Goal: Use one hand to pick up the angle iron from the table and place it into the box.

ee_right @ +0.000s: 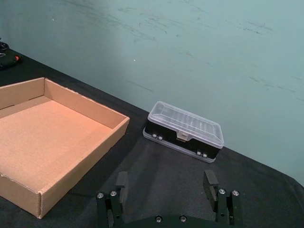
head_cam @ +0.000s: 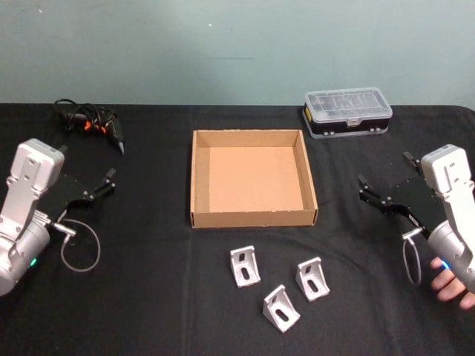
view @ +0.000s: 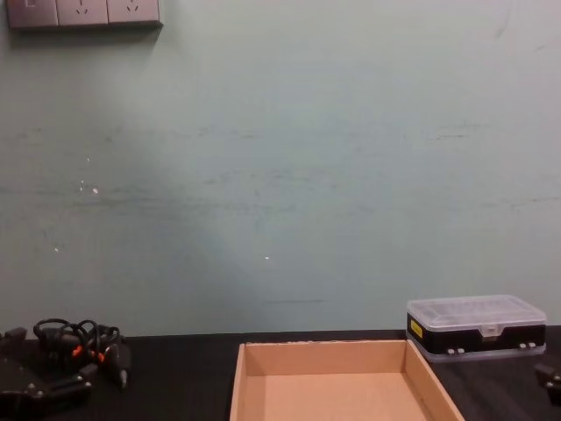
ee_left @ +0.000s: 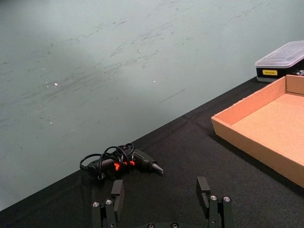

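Three silver angle irons lie on the black table [head_cam: 148, 297] in front of the box: one at the left [head_cam: 244, 265], one at the right [head_cam: 312, 277], one nearest me [head_cam: 281, 308]. The tan cardboard box [head_cam: 252, 216] is empty; it also appears in the wrist views [ee_left: 247, 145] [ee_right: 85, 156] and the chest view [view: 324, 347]. My left gripper [head_cam: 87, 163] [ee_left: 161, 190] hovers open far left of the box. Far to the right, my right gripper [head_cam: 386, 172] [ee_right: 164, 183] is open too. Neither holds anything.
A clear-lidded black case [head_cam: 347, 112] [ee_right: 185, 130] [view: 478, 326] stands at the back right. At the back left lies a black glue gun with orange marks [head_cam: 93, 122] [ee_left: 121, 161] [view: 83, 342]. A grey-green wall rises behind the table.
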You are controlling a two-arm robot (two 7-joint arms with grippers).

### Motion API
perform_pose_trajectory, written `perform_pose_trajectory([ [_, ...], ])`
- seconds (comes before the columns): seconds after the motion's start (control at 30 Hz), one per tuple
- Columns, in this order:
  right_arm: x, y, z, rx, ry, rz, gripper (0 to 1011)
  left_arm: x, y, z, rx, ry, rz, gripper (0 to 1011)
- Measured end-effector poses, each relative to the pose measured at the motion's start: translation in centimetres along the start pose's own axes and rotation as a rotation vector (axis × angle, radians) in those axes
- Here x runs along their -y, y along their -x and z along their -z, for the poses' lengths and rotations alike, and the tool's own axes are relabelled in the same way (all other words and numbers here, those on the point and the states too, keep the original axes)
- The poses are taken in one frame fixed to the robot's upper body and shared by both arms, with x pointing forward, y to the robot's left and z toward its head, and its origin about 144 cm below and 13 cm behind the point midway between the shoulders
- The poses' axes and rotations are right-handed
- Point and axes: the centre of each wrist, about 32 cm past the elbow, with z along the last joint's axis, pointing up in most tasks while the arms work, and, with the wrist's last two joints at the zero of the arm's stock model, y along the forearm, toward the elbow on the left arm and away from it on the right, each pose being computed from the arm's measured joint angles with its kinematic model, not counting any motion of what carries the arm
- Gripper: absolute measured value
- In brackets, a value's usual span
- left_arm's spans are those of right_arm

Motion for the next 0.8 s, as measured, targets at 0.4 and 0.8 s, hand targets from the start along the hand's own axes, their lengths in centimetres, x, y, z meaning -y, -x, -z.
perform_pose_trajectory([
  [0.4,0.0,0.0,0.0,0.0,0.0,0.0,1003,0.0,0.0,0.0,0.0,0.0,0.0,1000],
  [0.8,0.0,0.0,0.0,0.0,0.0,0.0,1003,0.0,0.0,0.0,0.0,0.0,0.0,1000],
])
